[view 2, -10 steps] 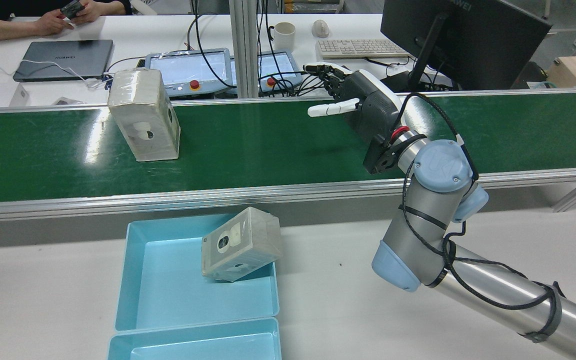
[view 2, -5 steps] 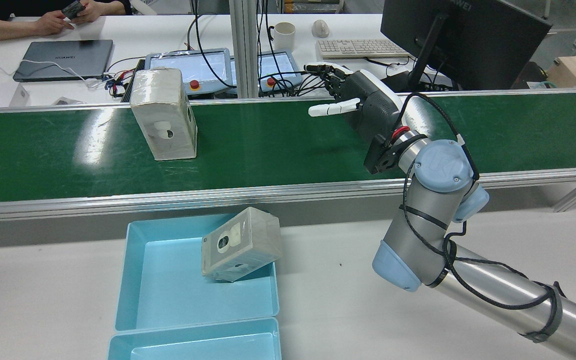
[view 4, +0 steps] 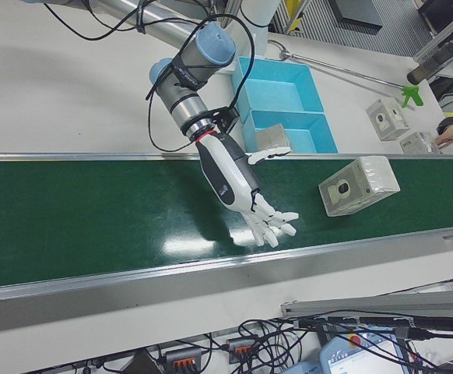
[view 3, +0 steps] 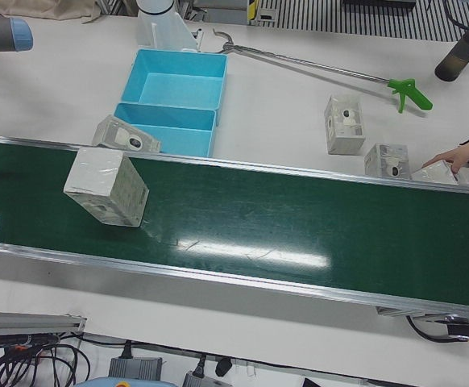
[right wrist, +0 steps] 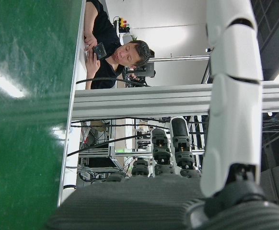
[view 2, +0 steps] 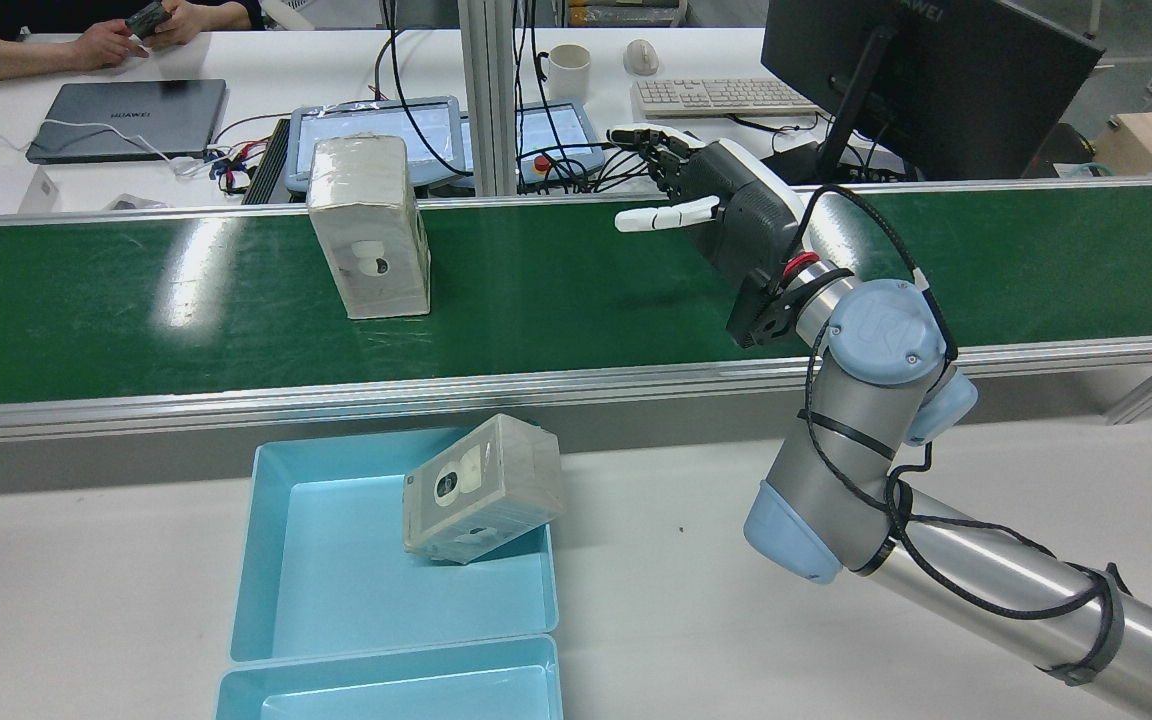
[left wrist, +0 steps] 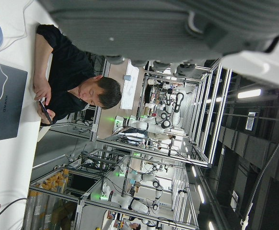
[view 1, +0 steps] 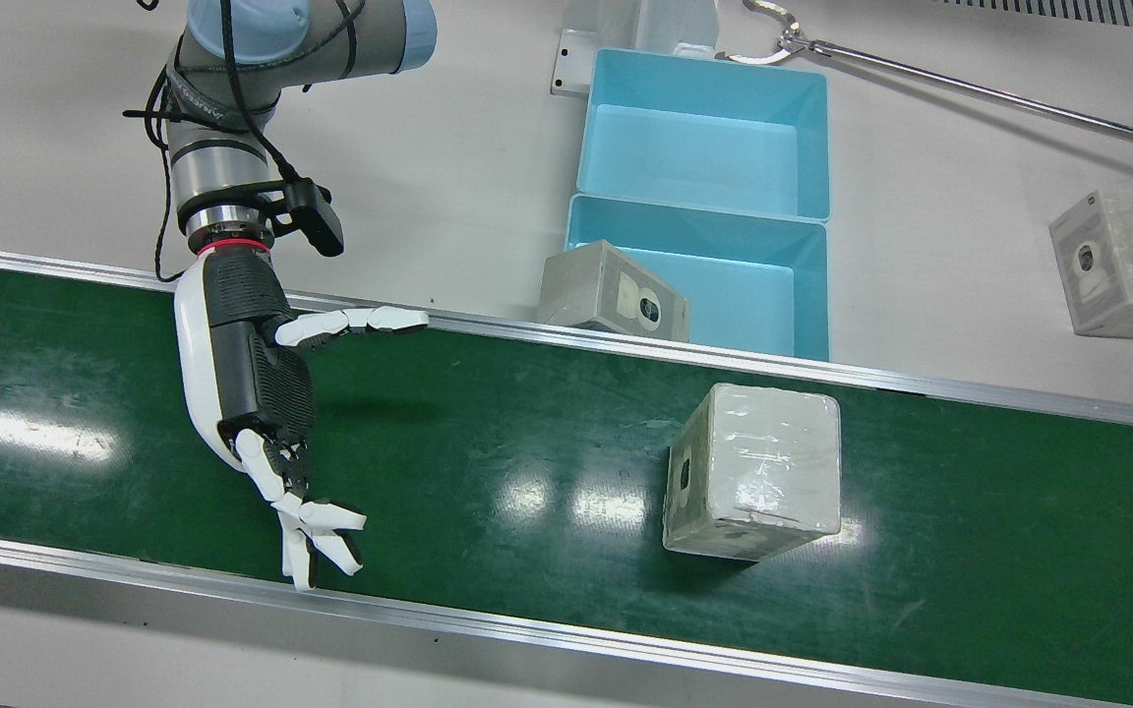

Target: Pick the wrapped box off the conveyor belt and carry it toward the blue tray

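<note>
One wrapped box [view 2: 369, 227] stands upright on the green conveyor belt [view 2: 576, 290], close to the belt's far edge in the rear view and well apart from the right hand [view 2: 726, 215]. That hand hovers above the belt with its fingers [view 1: 316, 536] spread apart and nothing in its grasp, the thumb jutting sideways toward the box. A second wrapped box [view 2: 481, 488] leans tilted on the rim of the blue tray [view 2: 286, 560], at the tray's corner nearest the belt; another blue tray [view 1: 704, 138] sits edge to edge with it on the white table [view 2: 686, 600]. More wrapped boxes [view 3: 344, 124] lie on the table beyond the trays, near a green-handled grabber tool [view 3: 323, 68]. Only the underside of the left hand [left wrist: 178, 28] shows, in its own camera, so whether its fingers are spread or closed cannot be told.
</note>
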`<control>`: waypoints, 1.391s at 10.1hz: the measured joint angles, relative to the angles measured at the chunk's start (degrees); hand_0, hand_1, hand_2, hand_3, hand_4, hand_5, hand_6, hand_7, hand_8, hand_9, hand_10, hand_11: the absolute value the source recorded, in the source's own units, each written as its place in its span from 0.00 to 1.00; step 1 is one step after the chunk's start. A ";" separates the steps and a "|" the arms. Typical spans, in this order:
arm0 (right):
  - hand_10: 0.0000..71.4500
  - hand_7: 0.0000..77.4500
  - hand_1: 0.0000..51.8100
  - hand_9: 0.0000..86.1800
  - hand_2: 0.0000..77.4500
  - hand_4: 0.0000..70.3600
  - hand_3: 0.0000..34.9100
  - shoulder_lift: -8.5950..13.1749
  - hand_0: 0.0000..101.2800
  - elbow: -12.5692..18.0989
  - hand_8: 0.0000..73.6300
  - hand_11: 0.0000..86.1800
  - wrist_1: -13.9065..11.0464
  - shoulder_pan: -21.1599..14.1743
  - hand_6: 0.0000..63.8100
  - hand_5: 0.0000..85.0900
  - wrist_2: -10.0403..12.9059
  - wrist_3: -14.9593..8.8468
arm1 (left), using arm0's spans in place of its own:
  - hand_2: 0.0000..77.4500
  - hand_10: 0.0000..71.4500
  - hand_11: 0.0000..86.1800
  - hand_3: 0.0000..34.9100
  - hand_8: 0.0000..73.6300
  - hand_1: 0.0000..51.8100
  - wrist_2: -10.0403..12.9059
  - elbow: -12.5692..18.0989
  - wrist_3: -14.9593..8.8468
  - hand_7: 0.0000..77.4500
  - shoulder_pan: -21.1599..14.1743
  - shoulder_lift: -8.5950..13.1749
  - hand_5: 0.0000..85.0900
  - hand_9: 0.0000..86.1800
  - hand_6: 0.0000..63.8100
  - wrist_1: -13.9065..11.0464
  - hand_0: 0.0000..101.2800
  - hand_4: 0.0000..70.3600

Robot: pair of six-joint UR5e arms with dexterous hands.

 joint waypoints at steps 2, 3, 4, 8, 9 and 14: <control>0.00 0.09 0.29 0.06 0.15 0.15 0.00 0.07 0.47 -0.04 0.03 0.01 0.00 0.00 0.11 0.31 0.00 -0.07 | 0.01 0.01 0.01 0.00 0.01 0.00 0.00 0.00 0.00 0.01 0.00 0.00 0.01 0.00 0.01 0.00 0.00 0.00; 0.00 0.09 0.29 0.06 0.13 0.15 0.00 0.11 0.47 -0.04 0.04 0.01 0.00 0.00 0.10 0.31 0.01 -0.04 | 0.01 0.01 0.01 0.00 0.01 0.00 0.00 0.00 0.00 0.00 0.00 0.00 0.01 0.00 0.01 0.00 0.00 0.00; 0.00 0.09 0.29 0.06 0.12 0.15 0.00 0.13 0.47 -0.03 0.03 0.01 0.00 -0.04 0.10 0.31 -0.01 -0.07 | 0.01 0.01 0.01 0.00 0.01 0.00 0.00 0.00 0.00 0.00 0.00 0.00 0.01 0.00 0.01 0.00 0.00 0.00; 0.00 0.09 0.32 0.06 0.17 0.15 0.00 0.04 0.47 -0.14 0.04 0.01 0.00 -0.92 0.10 0.31 -0.06 -0.48 | 0.01 0.01 0.01 0.00 0.01 0.00 0.00 0.00 0.00 0.01 0.00 0.00 0.01 0.00 0.01 0.00 0.00 0.00; 0.00 0.09 0.32 0.06 0.17 0.15 0.00 0.04 0.47 -0.19 0.04 0.01 0.00 -1.26 0.10 0.31 -0.07 -0.69 | 0.01 0.01 0.01 0.00 0.01 0.00 0.00 0.00 0.00 0.01 0.00 0.00 0.01 0.00 0.01 0.00 0.00 0.00; 0.00 0.04 0.33 0.04 0.15 0.06 0.00 0.31 0.48 -1.62 0.00 0.01 0.20 -1.82 0.04 0.25 0.00 -1.05 | 0.01 0.01 0.01 0.00 0.01 0.00 0.00 0.00 0.00 0.00 0.00 0.00 0.01 0.01 0.01 0.00 0.00 0.00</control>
